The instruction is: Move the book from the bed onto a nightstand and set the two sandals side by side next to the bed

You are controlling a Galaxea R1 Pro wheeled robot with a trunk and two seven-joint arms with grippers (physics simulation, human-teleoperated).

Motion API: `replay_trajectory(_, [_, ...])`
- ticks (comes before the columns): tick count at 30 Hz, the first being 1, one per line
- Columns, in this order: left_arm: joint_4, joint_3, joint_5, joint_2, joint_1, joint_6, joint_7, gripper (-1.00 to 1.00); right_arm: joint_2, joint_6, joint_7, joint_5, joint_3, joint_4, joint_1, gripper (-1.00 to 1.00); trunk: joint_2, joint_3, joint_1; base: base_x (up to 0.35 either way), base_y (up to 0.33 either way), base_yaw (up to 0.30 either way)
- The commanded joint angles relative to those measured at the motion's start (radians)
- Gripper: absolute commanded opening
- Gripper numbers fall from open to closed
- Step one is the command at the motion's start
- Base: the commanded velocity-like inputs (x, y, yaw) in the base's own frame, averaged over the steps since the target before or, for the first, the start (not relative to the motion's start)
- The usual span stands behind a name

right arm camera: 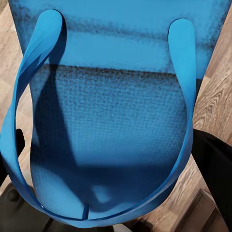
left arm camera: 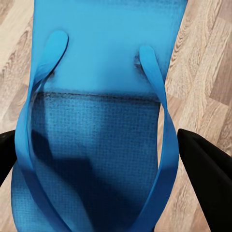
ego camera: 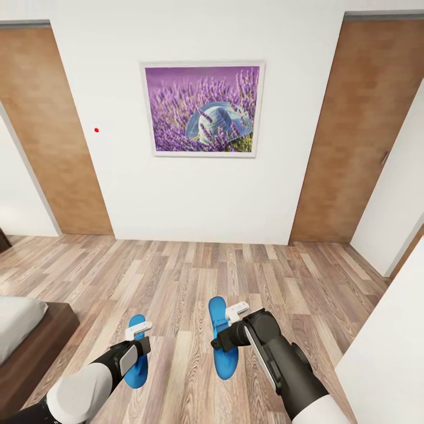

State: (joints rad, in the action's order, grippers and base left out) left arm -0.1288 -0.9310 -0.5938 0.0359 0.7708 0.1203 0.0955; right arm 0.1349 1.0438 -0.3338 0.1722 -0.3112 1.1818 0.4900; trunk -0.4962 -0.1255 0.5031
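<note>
While the left gripper (ego camera: 139, 331) pinches one blue sandal (ego camera: 137, 360), its jaws straddling the sole, the right gripper (ego camera: 231, 318) clamps the other sandal (ego camera: 222, 344). Both soles run lengthwise ahead of the jaws, parallel above the floor (ego camera: 176, 277), bed (ego camera: 26, 335) nearer the left arm.

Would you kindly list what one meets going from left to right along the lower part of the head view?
Bed → left gripper with its sandal → right sandal → right gripper → white wall.
</note>
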Motion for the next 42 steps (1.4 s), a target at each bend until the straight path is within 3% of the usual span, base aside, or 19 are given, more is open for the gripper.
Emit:
replay_trajectory(1, [-0.002,-0.003,-0.006,0.001,0.001,0.006,0.001,-1.0,0.0,0.003,-0.008,0.01,0.0,0.001,0.001,-1.0,0.005,0.001,-0.003,0.0,0.0,0.0])
replay_trajectory(14, [-0.001,-0.003,-0.006,0.0,0.001,0.006,-0.001,-1.0,0.0,0.003,-0.008,0.01,0.0,-0.001,0.001,-1.0,0.096,0.042,-0.053,0.0,0.0,0.0])
replay_trajectory(28, [0.0,-0.003,-0.005,-0.001,-0.016,-0.019,-0.005,-1.0,-0.003,0.003,-0.01,0.011,0.004,-0.009,-0.005,-1.0,0.096,0.042,-0.053,0.0,0.0,0.0])
replay_trajectory(42, [0.006,-0.004,-0.006,0.001,-0.114,-0.115,-0.006,-1.0,-0.003,-0.085,0.001,0.011,0.004,-0.056,-0.078,-1.0,0.096,0.042,-0.053,0.0,0.0,0.0])
